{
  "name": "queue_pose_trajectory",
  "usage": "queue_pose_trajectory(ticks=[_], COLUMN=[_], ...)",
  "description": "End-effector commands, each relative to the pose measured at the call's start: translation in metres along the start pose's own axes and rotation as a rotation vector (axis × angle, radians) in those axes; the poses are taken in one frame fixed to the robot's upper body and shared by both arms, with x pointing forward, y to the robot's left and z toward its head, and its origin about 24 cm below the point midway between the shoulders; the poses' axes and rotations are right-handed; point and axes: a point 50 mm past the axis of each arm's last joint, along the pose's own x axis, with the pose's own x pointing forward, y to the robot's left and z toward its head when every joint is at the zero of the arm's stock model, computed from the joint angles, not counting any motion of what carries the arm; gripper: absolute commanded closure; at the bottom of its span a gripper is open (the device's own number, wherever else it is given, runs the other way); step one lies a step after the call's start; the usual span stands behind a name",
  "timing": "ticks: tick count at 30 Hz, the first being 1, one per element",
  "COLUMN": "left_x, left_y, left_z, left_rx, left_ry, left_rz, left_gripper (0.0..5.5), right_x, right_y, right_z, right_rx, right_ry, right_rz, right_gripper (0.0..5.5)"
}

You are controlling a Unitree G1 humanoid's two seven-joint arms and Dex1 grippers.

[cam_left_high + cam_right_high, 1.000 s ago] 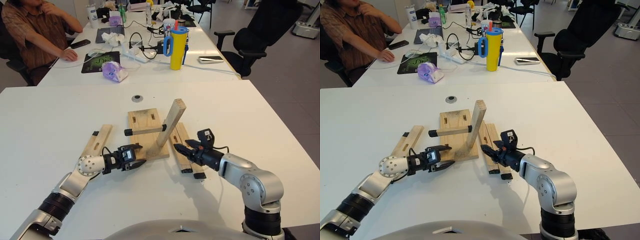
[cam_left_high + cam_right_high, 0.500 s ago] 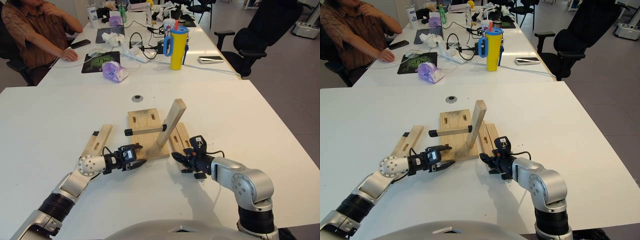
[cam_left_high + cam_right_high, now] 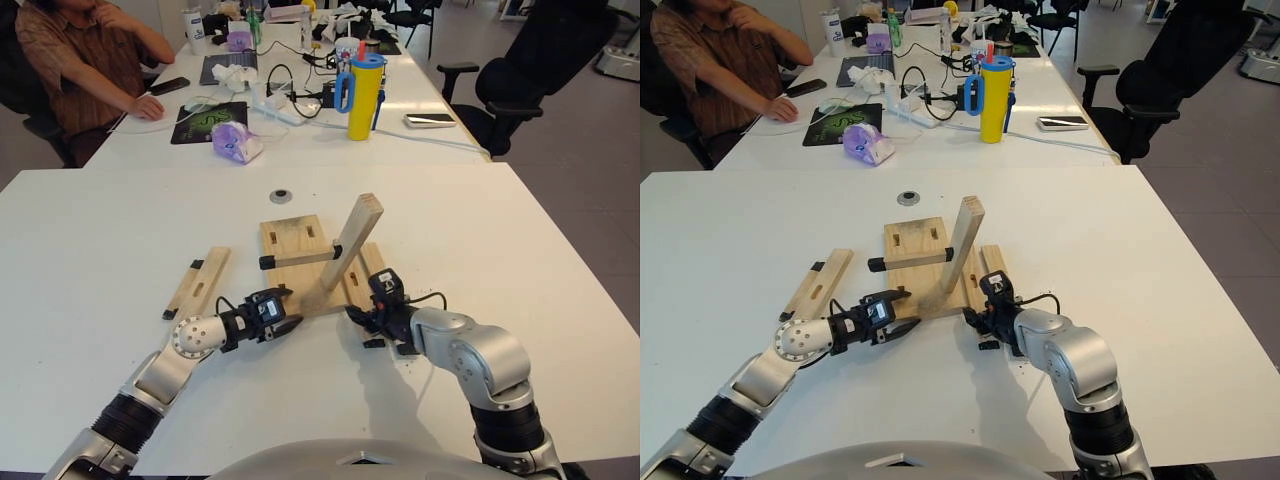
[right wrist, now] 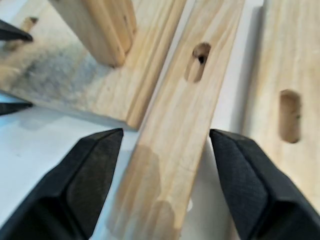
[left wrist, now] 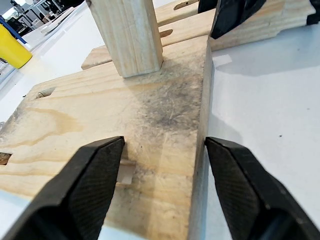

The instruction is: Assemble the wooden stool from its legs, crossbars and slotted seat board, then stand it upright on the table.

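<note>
The seat board [image 3: 287,240] lies flat mid-table [image 3: 90,230]. A leg [image 3: 353,240] stands tilted in it, with a crossbar [image 3: 297,259] jutting from the leg's side. The left gripper [image 5: 165,142] is spread, the board's near edge between its fingers. The right gripper [image 4: 166,132], also spread, brackets a loose leg [image 4: 175,115] (slot up) lying beside the board. A third leg [image 3: 200,282] lies apart to the left.

We see an office: long white tabletops [image 3: 90,230] in rows, black swivel chairs [image 3: 525,80] on a grey floor [image 3: 590,180], and, on the far one, a laptop [image 3: 226,67], mouse pad [image 3: 205,120], cables [image 3: 285,95] and a yellow tumbler [image 3: 364,95].
</note>
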Motion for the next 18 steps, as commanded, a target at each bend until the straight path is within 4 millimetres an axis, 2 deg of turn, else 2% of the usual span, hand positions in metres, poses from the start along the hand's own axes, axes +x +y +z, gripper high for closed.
queue_pose_trajectory(ticks=[1, 5, 10, 12, 14, 18], left_x=[-0.004, -0.002, 0.001, 0.002, 0.002, -0.006], left_y=[-0.054, -0.046, -0.032, -0.026, -0.018, -0.006], left_z=[-0.055, -0.052, -0.044, -0.034, -0.022, -0.010], left_rx=[-0.146, -0.107, -0.040, 0.025, -0.017, 0.027], left_ry=[0.340, 0.331, 0.281, 0.202, 0.090, -0.034], left_rz=[-0.150, -0.131, -0.084, -0.045, 0.009, 0.097], left_gripper=[2.52, 2.52, 2.52, 2.52, 2.52, 2.52], right_x=[0.007, 0.008, 0.011, 0.008, 0.002, -0.013], right_y=[-0.006, -0.010, -0.012, -0.017, -0.022, -0.033], right_z=[-0.012, -0.013, -0.010, 0.001, 0.020, 0.056], right_rx=[-0.050, -0.096, -0.100, -0.046, 0.041, 0.156], right_ry=[0.079, 0.076, 0.026, -0.075, -0.236, -0.513], right_rz=[-0.073, -0.121, -0.140, -0.166, -0.185, -0.216], right_gripper=[2.42, 3.02, 3.37, 3.40, 3.41, 3.42])
